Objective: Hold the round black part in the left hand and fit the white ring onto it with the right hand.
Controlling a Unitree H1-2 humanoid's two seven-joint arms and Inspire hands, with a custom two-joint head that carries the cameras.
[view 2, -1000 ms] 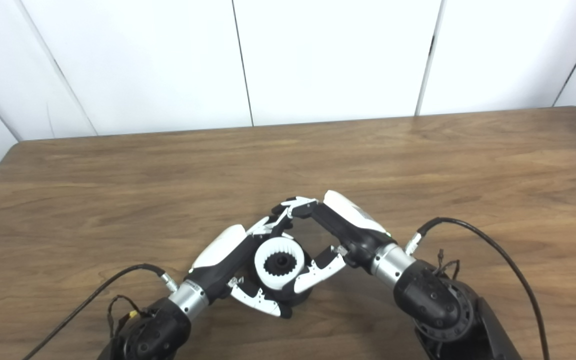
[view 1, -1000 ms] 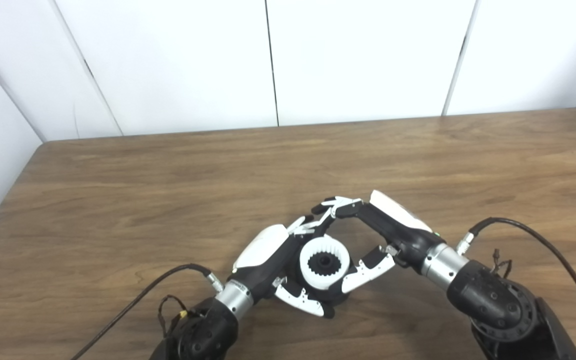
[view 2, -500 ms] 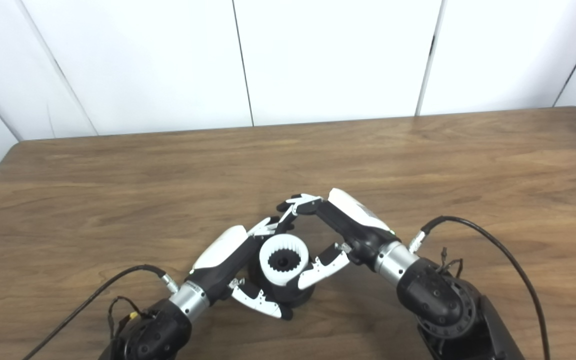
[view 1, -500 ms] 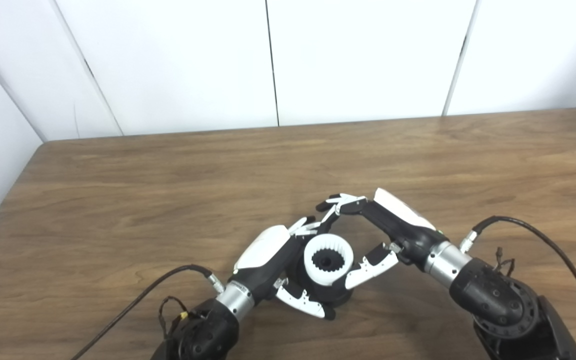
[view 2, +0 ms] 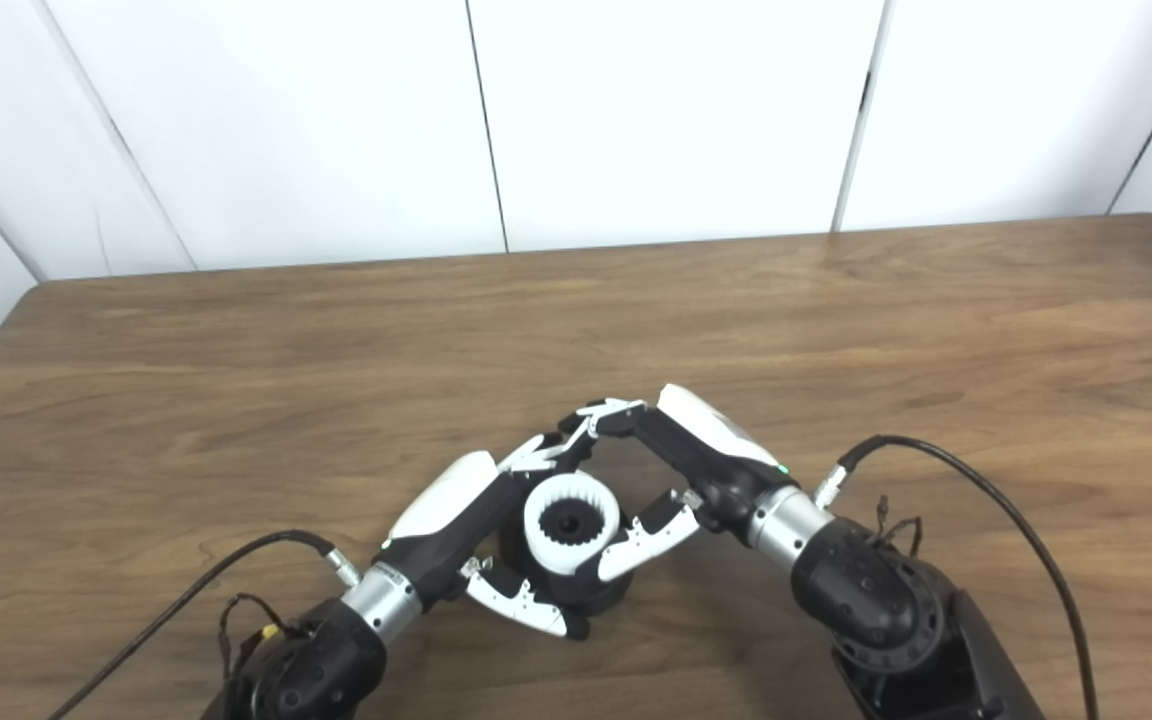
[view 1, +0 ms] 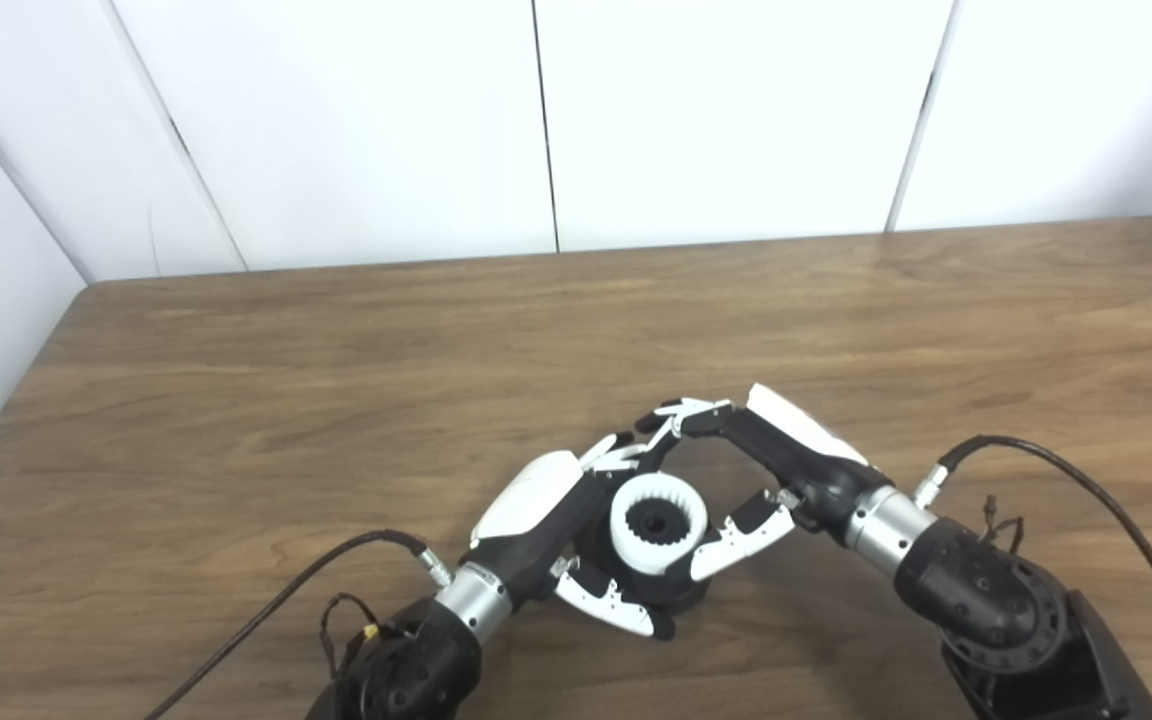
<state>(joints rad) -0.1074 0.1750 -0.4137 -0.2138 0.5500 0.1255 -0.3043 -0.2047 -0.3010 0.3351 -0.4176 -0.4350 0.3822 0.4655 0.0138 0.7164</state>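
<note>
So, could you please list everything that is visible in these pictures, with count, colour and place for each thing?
white ring: one, white with teeth inside, on top of the round black part, between the two hands.
round black part: one, black, at the near middle of the table, under the ring.
table: one, brown wood, fills the lower picture.
wall panels: white, behind the table.
cables: two, black, one running to each wrist.
left hand: one, black and white, part open around the black part.
right hand: one, black and white, fingers on the ring.
</note>
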